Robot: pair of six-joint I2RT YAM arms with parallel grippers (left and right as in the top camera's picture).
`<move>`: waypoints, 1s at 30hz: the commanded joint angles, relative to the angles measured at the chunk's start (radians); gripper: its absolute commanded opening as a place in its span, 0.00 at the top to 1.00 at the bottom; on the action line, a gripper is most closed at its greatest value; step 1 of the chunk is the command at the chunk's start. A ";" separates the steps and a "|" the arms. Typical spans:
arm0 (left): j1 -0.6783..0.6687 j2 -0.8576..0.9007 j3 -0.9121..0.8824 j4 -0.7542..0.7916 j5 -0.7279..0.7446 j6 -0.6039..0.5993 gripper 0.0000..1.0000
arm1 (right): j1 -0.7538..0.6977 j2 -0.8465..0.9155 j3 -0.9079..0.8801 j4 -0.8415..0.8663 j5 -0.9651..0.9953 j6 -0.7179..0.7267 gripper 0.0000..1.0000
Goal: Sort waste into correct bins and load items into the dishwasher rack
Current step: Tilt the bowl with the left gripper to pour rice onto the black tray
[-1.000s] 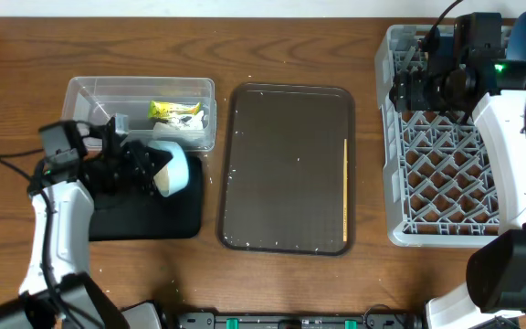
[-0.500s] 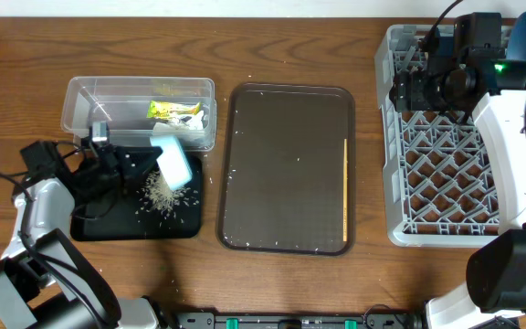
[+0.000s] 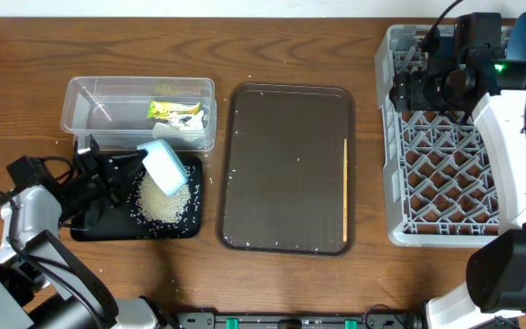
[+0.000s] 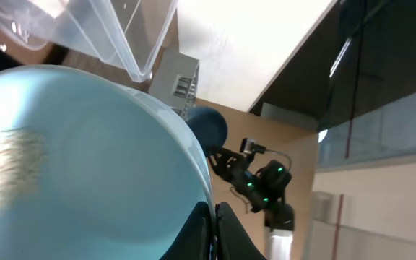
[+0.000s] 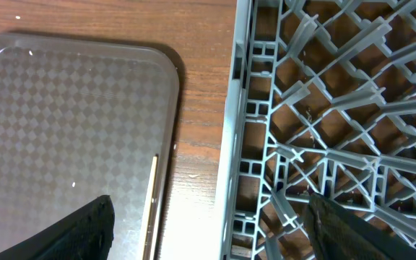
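"Mint-green round bowl (image 3: 164,166), where is it?"

"Tipped steeply over the shallow black rectangular tray (image 3: 99,228). The left gripper (image 3: 138,161) is clamped on its rim, with white rice-like grains (image 3: 164,203) heaped beneath."

"And the light-grey lattice dishwasher rack (image 3: 446,174)?"

"Far to its right, past the flat brown tray (image 3: 286,164). The right gripper (image 3: 407,91) hovers there, jaws apart and empty, much nearer the rack."

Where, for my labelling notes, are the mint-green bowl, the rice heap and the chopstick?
mint-green bowl (image 3: 164,165), overhead view, on its tilted outer side
rice heap (image 3: 164,206), overhead view, the pile's middle
chopstick (image 3: 345,190), overhead view, middle of its shaft
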 commanded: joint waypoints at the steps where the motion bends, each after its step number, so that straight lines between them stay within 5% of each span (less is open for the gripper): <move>1: 0.006 0.005 -0.002 -0.004 0.031 -0.095 0.94 | 0.009 0.007 -0.006 -0.002 0.000 0.010 0.17; 15: 0.006 0.005 -0.002 0.005 0.030 -0.123 0.94 | 0.009 0.007 -0.006 -0.002 0.000 0.010 0.17; 24: 0.006 0.005 -0.002 0.023 -0.204 -0.122 0.94 | 0.009 0.007 -0.006 -0.002 -0.001 0.010 0.17; 30: 0.006 0.003 -0.001 0.089 0.027 0.034 0.94 | 0.009 0.007 -0.006 -0.004 -0.001 0.011 0.17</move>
